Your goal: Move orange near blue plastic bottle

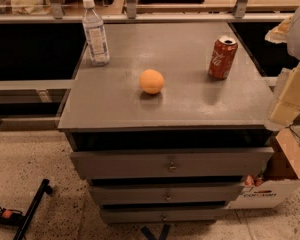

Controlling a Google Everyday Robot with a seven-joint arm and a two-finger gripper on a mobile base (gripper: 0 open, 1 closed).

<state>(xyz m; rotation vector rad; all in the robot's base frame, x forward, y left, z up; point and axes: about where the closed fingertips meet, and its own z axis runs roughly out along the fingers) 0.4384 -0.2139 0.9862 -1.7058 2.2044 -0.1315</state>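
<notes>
The robot's pale cream gripper (pixel 289 94) comes in at the right edge, partly cut off, and whether it is open or closed cannot be told. It hangs tilted just off the right side of the grey cabinet top (pixel 190 109), touching nothing there. The small round matte orange (pixel 152 81) sits mid-top, well apart from the tall clear blue plastic bottle (pixel 95 34), white-capped, standing at the back left corner. A red soda can (pixel 222 58) stands to the right.
</notes>
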